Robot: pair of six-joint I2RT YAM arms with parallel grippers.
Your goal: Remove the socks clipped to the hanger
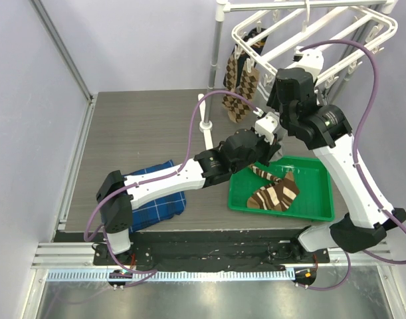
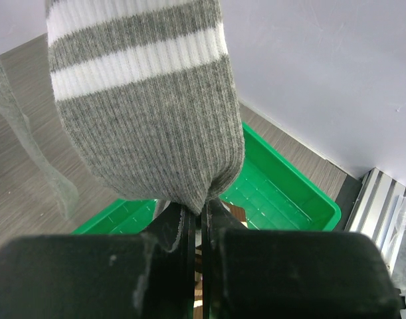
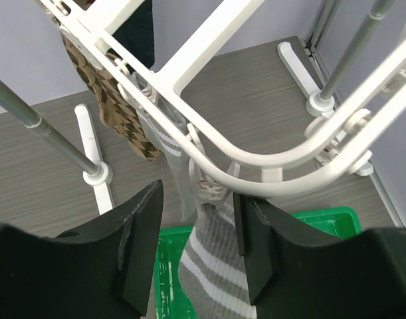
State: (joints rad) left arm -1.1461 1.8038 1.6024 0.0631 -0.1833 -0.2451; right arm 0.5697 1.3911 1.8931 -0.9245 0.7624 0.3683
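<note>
Hanger [image 3: 201, 41] above right hand [image 3: 197, 212], spread apart, left hand [image 2: 197, 216] clamped on one grey sock [image 2: 143, 119], two striped socks [image 1: 276, 193] in tray [image 1: 315, 201].

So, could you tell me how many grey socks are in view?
2. One grey sock hangs from the hanger over the tray, lower end pinched in the left jaws; the other hangs beside it. More may be hidden.
</note>
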